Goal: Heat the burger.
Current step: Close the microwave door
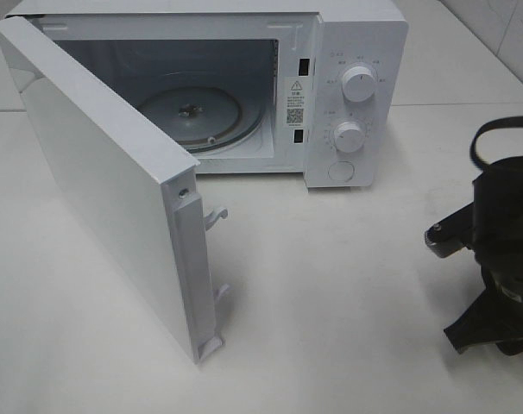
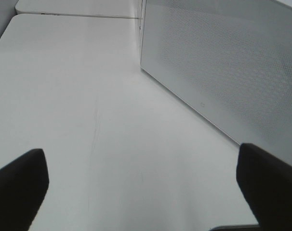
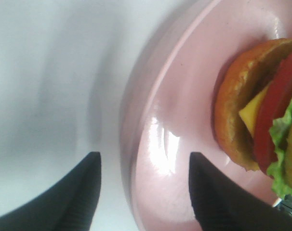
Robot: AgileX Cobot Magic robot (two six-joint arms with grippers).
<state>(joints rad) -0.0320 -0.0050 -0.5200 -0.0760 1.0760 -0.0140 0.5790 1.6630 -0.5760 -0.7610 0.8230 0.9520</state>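
Low — right gripper astride plate rim

Matte black right arm housing, looped black cable on top, ribbed black fingertips.

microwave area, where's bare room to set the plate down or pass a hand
The tabletop in front of the microwave, between its open door and the right arm, lies bare. The cavity holds only the glass turntable. The tabletop left of the door, by the open left gripper, is bare too. It is crowded at the right gripper, straddling the pink plate's rim beside the burger.
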